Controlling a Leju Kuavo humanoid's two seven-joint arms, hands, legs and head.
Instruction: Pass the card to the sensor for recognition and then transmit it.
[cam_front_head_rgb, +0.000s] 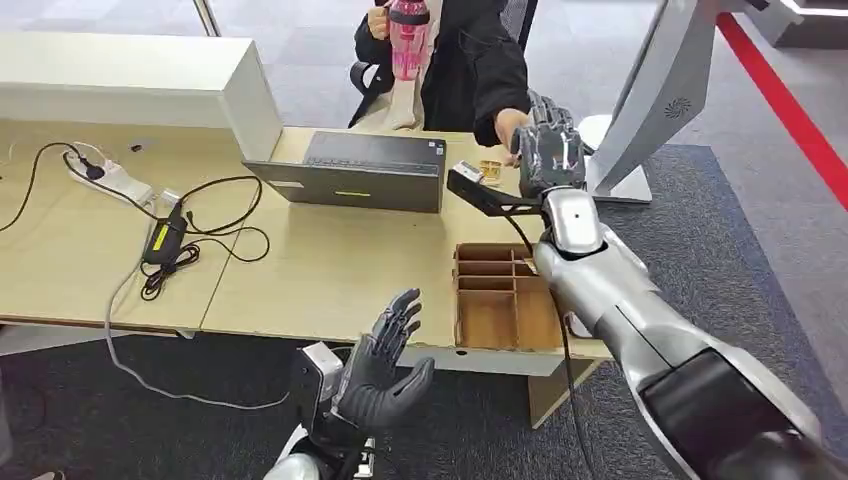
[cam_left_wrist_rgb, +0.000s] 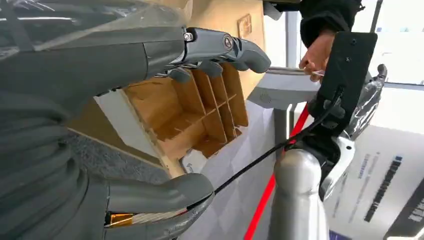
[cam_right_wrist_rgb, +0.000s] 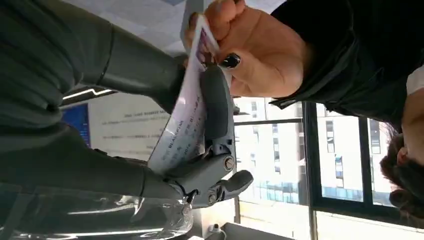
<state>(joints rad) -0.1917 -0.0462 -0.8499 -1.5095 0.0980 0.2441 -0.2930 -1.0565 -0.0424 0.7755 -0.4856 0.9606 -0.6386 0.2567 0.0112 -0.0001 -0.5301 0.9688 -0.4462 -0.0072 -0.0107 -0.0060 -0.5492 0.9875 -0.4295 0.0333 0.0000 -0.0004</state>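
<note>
The right hand (cam_front_head_rgb: 548, 150) is raised at the far right of the desk (cam_front_head_rgb: 330, 270), its fingers closed on a white card (cam_right_wrist_rgb: 182, 115); the right wrist view shows the card pinched between the thumb and the darker fingers, with rows of small dark printing on its face that are too blurred to read. A person's hand (cam_right_wrist_rgb: 250, 50), with a dark-painted nail and a black sleeve, grips the far end of the same card, so both hold it at once. The person sits behind the desk in black clothing and holds a pink bottle (cam_front_head_rgb: 408, 38) in the other hand. The left hand (cam_front_head_rgb: 385, 365) hovers low at the near edge of the desk, fingers spread and holding nothing. On the desk lie an open grey laptop (cam_front_head_rgb: 355, 170) with a small yellow label on its back, a brown divided wooden tray (cam_front_head_rgb: 500, 295) near the right edge, and on the left a white power strip (cam_front_head_rgb: 112, 180) with black cables and a black adapter bearing a yellow label. A grey-white stand (cam_front_head_rgb: 650, 100) with a round swirl logo rises at the far right.
</note>
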